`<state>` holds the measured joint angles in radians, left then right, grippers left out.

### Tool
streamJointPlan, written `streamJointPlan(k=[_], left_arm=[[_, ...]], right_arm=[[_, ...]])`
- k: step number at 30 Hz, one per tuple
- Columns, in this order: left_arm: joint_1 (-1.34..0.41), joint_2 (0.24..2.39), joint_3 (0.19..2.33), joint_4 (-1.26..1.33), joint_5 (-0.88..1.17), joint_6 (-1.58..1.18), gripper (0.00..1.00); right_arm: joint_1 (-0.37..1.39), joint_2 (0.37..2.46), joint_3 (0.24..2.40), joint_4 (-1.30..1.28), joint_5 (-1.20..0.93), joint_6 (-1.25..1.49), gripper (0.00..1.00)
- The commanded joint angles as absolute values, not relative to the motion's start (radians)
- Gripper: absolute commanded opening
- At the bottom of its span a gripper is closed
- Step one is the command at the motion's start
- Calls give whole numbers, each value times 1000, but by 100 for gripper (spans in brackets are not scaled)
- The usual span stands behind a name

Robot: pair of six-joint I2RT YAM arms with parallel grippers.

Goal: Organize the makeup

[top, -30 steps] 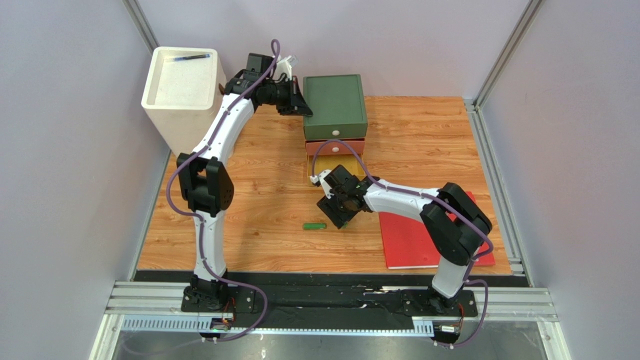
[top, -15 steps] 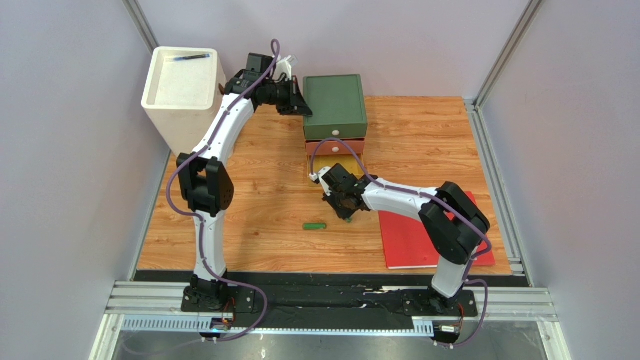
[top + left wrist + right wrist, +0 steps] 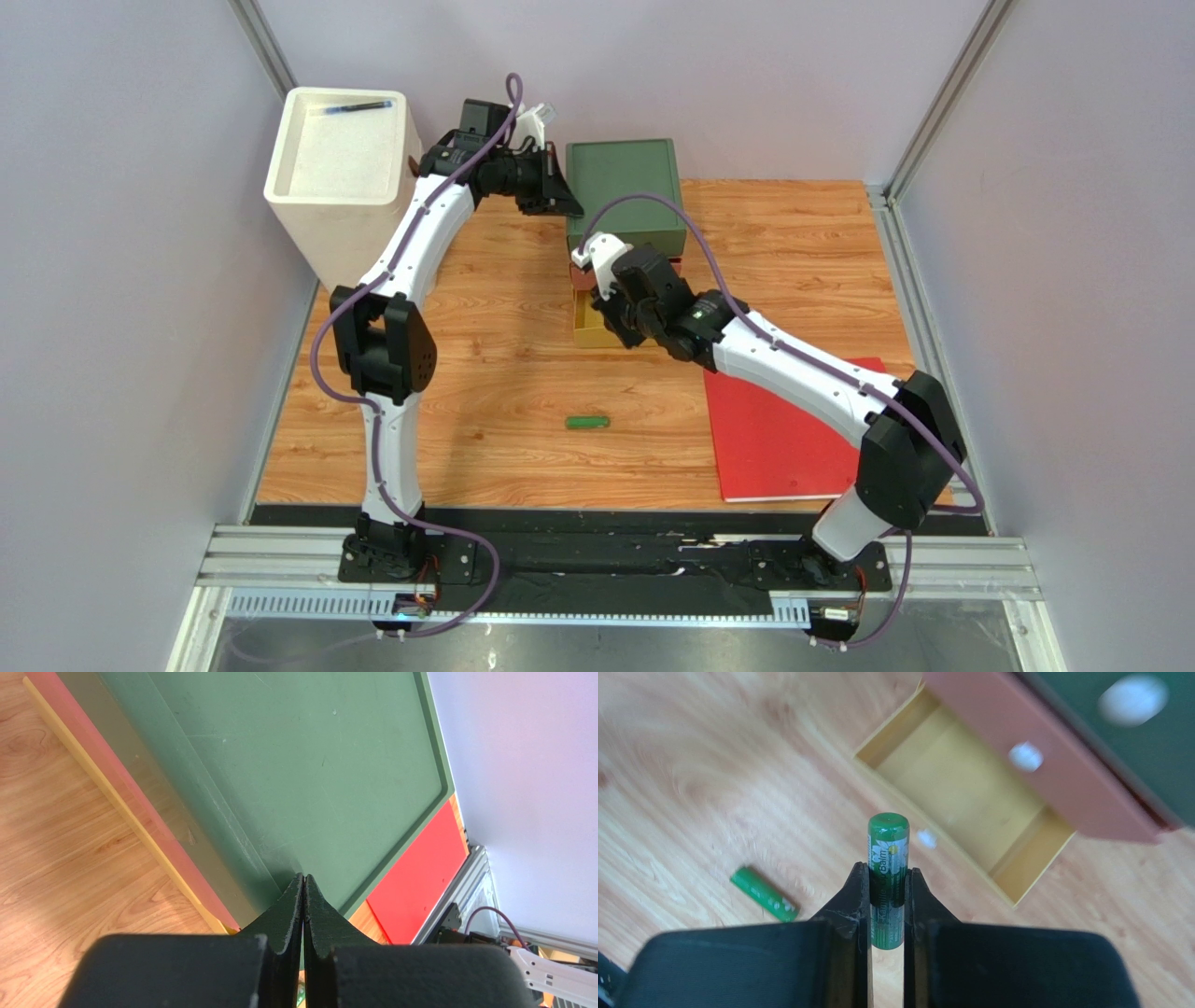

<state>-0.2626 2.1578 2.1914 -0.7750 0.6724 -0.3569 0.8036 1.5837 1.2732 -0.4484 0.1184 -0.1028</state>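
Left arm, right arm: white tubular links and chunky black joint housings. A purple cable loops loosely along each arm. Small white block at the wrist. Black base plates. Left gripper, right gripper: matte black with tapered, grainy fingers.

Hand: I see it pinching a green tube, near the open yellow drawer.
Second tube: flat on the surface, in front of the drawer.
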Motion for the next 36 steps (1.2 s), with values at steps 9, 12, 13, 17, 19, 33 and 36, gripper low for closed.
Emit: streamJointPlan(k=[9, 12, 13, 17, 19, 33, 36], left_arm=[[-253, 2249, 2120, -1009, 537, -293, 1], [-253, 2249, 2120, -1008, 538, -295, 1], [-253, 2250, 2121, -1006, 538, -295, 1], [-253, 2250, 2120, -1008, 538, -293, 1], [-253, 2249, 2118, -1009, 537, -295, 1], [-253, 2246, 2123, -1006, 541, -298, 1], [-253, 2247, 2123, -1003, 549, -301, 1]], right_arm=[[776, 1828, 1565, -465, 262, -111, 11], [776, 1868, 1608, -491, 307, -92, 24], [776, 1873, 1617, -491, 316, -87, 30], [776, 1875, 1612, -489, 333, -74, 56], [776, 1852, 1586, -485, 305, -84, 57], [905, 1733, 1379, -641, -123, -267, 56], [966, 1769, 1353, -650, -130, -290, 56]])
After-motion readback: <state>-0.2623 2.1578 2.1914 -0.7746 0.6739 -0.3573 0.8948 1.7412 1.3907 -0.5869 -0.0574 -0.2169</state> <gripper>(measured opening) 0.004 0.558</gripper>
